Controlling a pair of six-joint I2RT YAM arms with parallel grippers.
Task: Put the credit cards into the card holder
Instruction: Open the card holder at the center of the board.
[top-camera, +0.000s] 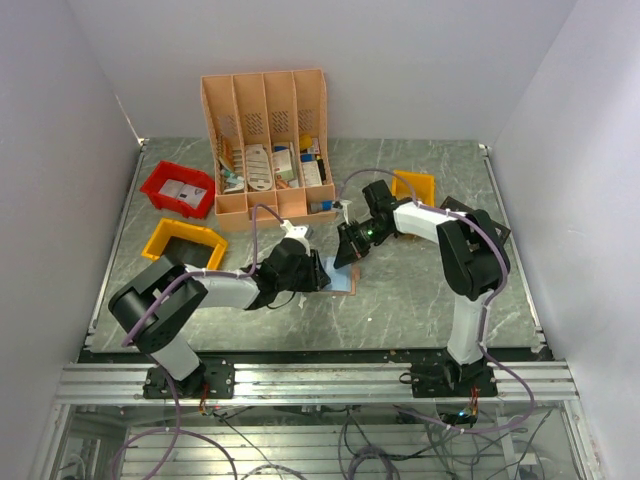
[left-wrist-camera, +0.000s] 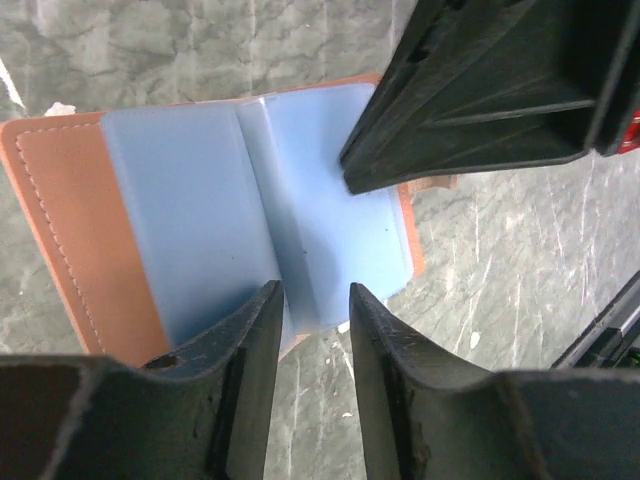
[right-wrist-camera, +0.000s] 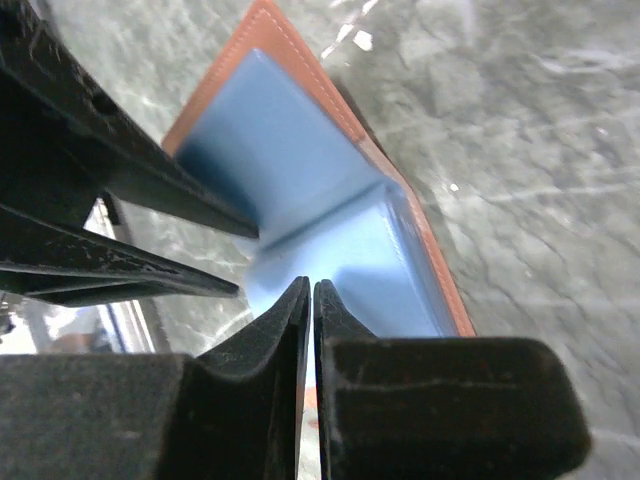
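Observation:
The card holder (top-camera: 341, 279) lies open on the marble table, tan leather outside (left-wrist-camera: 60, 210) with pale blue pocket panels (right-wrist-camera: 290, 160) inside. My left gripper (left-wrist-camera: 312, 297) stands open at the holder's near edge, the lower edge of a raised blue leaf lying between its fingertips. My right gripper (right-wrist-camera: 311, 287) is shut, its tips down on the blue panel on the opposite side; its fingers (left-wrist-camera: 470, 90) show in the left wrist view. In the top view the two grippers, left (top-camera: 320, 272) and right (top-camera: 352, 250), meet over the holder. The credit cards are out of view.
A peach slotted organiser (top-camera: 265, 140) with papers stands at the back. A red bin (top-camera: 178, 188) and a yellow bin (top-camera: 183, 243) sit to the left, another yellow bin (top-camera: 413, 185) to the right behind my right arm.

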